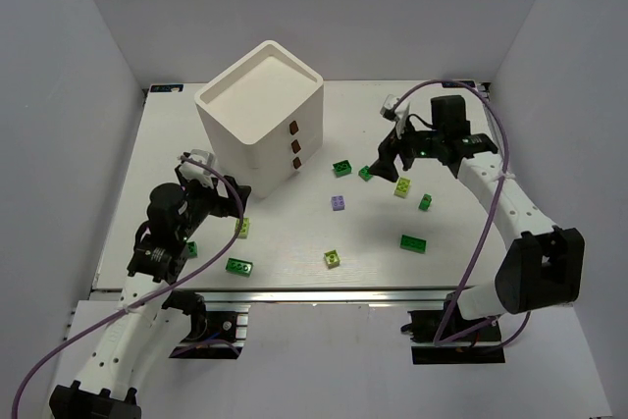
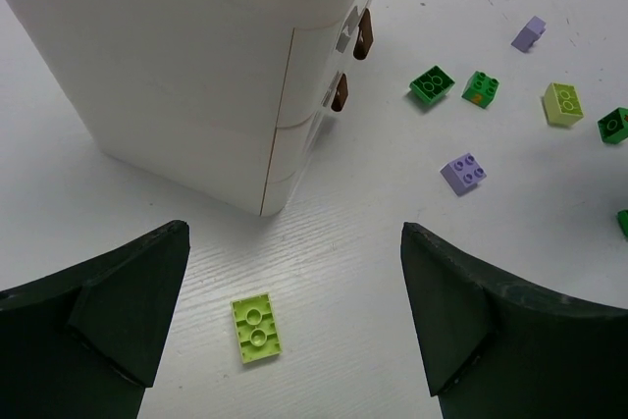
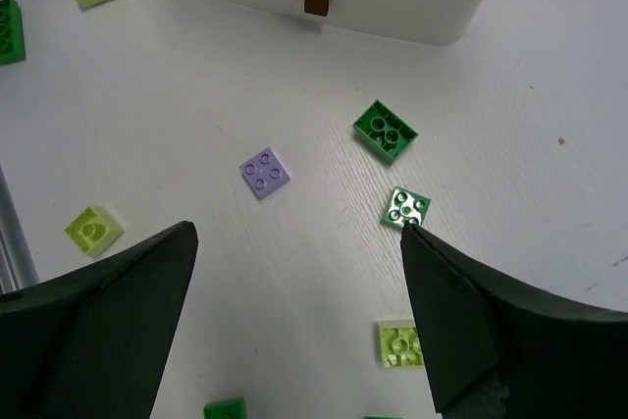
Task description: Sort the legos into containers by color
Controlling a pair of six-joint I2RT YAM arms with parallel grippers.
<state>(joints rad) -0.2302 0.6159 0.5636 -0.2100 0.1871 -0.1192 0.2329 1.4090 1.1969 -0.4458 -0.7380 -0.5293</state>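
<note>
Left gripper (image 2: 292, 233), right gripper (image 3: 297, 231): both gaping wide, holding nothing.
Yellow-green lego (image 2: 257, 329) at the cabinet's (image 2: 167, 56) 6 o'clock (drawers (image 2: 316, 76) shut); a sloppy grab could clip that corner.

Cabinet (image 1: 263, 115): white, rounded cube, upright. Three stacked drawers (image 1: 280, 149), shut, each with a red-brown handle (image 1: 293, 147).
Legos: loose, scattered beside the cabinet, e.g. dark green brick (image 1: 413, 242), yellow-green brick (image 1: 333, 258), pale purple brick (image 1: 338, 203).
</note>
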